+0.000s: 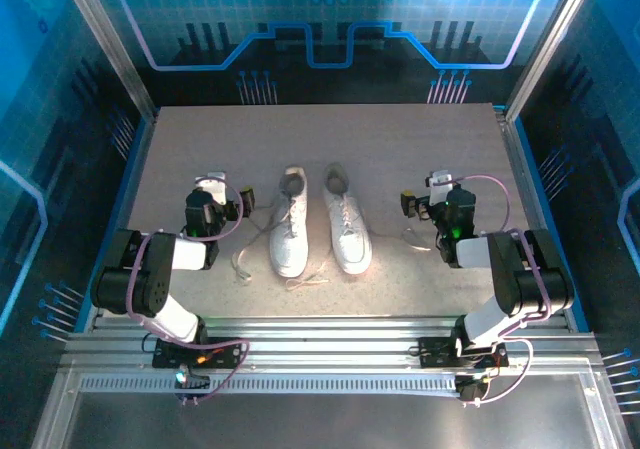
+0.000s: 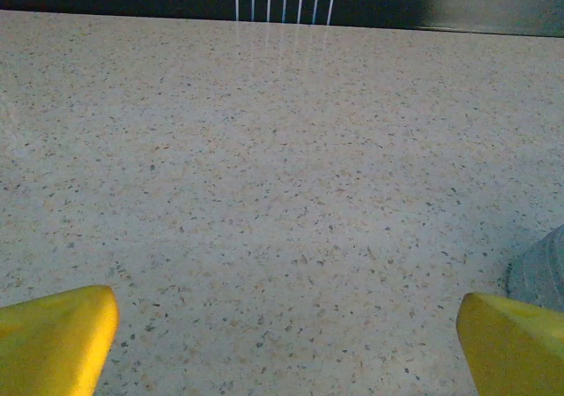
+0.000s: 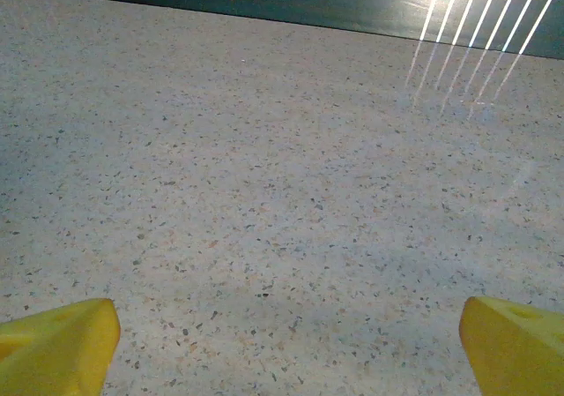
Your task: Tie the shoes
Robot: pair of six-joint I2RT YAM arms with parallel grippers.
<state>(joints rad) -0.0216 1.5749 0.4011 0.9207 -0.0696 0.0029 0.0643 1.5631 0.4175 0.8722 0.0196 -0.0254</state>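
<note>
Our left end effector (image 1: pixel 213 191) and right end effector (image 1: pixel 441 187) both sit spread wide and empty over bare table (image 1: pixel 400 139), flanking the shoes (image 1: pixel 290 234), which lie side by side at the centre (touching neither). To begin well, we judge each should pinch a loose end of the laces (image 1: pixel 240 259), though from above the ends are hard to trace. The shoes' long axes run near-to-far, with toes toward our bases and heel openings away.

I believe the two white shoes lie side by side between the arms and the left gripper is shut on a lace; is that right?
Not quite: the left gripper is open, its yellow fingers wide apart over the table, as the left wrist view shows. The shoes do lie side by side between the arms.
</note>
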